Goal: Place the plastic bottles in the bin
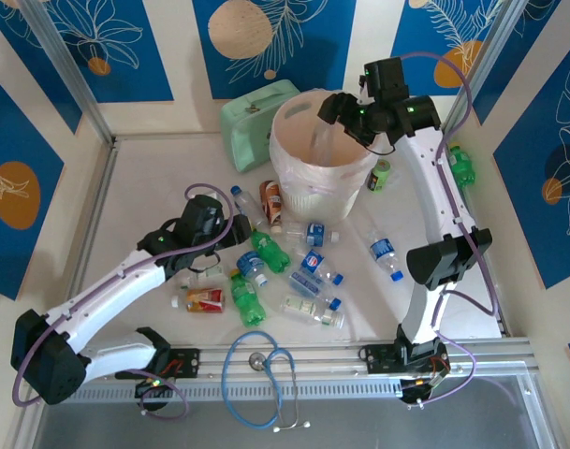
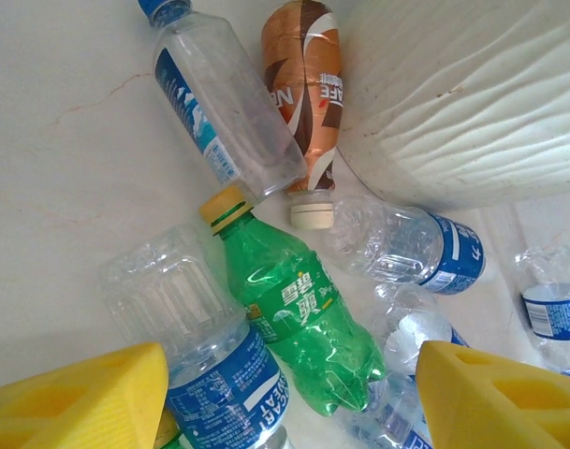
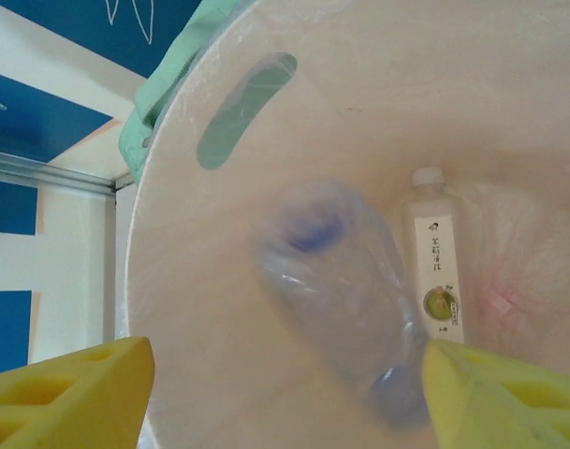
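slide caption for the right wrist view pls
Right gripper, jaws open over the bin, a blurred clear bottle below them beside a white-capped bottle inside.

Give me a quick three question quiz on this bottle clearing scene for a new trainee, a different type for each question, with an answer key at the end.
1. True or false: the right gripper hangs open over the large round pale pink-white plastic bin.
2. Multiple choice: the green plastic soda bottle under the left gripper has a cap that is A) red, B) yellow, C) blue.
3. Fill in: the pale slim plastic bottle lying inside the bin has a ____ cap.
Key: 1 true; 2 B; 3 white.
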